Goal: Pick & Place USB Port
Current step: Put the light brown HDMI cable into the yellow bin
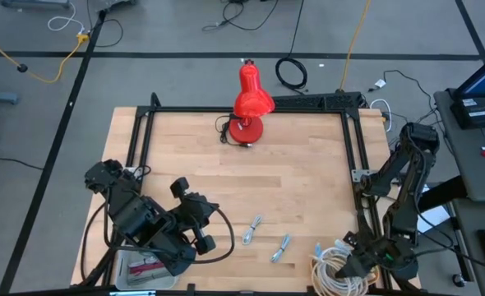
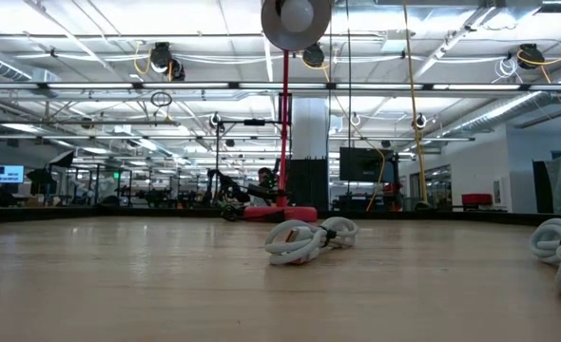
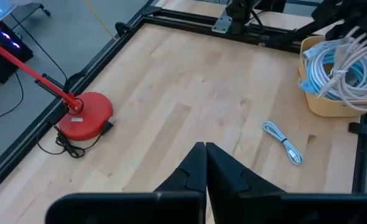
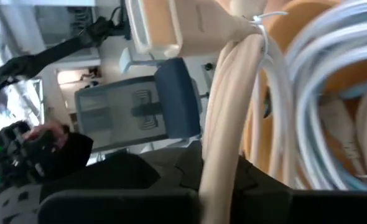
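Note:
Two small coiled white USB cables lie on the wooden table: one (image 1: 252,229) and one (image 1: 280,247) nearer the front. One of them shows in the left wrist view (image 3: 283,142). My left gripper (image 3: 205,157) is shut and empty at the table's front left (image 1: 206,224), above the wood. My right gripper (image 1: 362,261) is at the front right corner over a tan basket (image 1: 323,278) full of coiled cables, and it is shut on a beige cable bundle (image 4: 228,112). Neither gripper shows in the low view. My right gripper has the beige cable bundle (image 4: 219,163) between its two fingers, which lie across the strands. The bundle is bound by a white zip tie (image 4: 259,26) farther along. It runs on past the fingers toward the other coils in the basket.
A red desk lamp (image 1: 249,105) stands at the table's far middle, its base (image 3: 84,116) on the wood. A black metal frame (image 1: 353,148) runs along the table's edges. Bare wood lies between my left gripper and the two cables.

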`<state>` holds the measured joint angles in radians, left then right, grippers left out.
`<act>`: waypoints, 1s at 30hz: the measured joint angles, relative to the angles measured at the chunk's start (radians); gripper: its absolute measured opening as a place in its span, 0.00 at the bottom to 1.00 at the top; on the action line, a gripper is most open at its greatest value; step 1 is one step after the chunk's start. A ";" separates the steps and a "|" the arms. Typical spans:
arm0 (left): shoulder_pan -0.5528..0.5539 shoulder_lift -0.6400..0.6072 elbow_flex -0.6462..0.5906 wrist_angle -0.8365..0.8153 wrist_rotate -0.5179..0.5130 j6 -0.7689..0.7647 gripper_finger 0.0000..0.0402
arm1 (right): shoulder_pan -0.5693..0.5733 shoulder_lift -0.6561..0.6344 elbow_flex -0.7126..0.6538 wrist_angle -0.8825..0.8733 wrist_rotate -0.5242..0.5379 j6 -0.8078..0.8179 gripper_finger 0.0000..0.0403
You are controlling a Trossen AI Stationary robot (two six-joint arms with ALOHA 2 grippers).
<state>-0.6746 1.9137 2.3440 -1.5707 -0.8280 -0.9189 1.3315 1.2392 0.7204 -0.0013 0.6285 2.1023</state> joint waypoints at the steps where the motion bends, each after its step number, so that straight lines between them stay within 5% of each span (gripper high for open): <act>1: 0.001 0.000 0.000 0.000 0.000 0.000 0.01 | 0.000 0.004 0.000 -0.017 0.000 0.027 0.02; 6: 0.004 0.000 0.000 0.002 0.002 -0.003 0.05 | 0.000 0.007 0.001 -0.136 -0.066 0.133 0.02; 30: 0.007 0.000 0.000 0.005 0.044 -0.008 0.02 | -0.002 -0.139 0.000 -0.431 -0.194 0.163 0.02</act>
<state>-0.6681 1.9137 2.3440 -1.5658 -0.7841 -0.9268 1.3296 1.1000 0.7204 -0.4319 0.4346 2.2654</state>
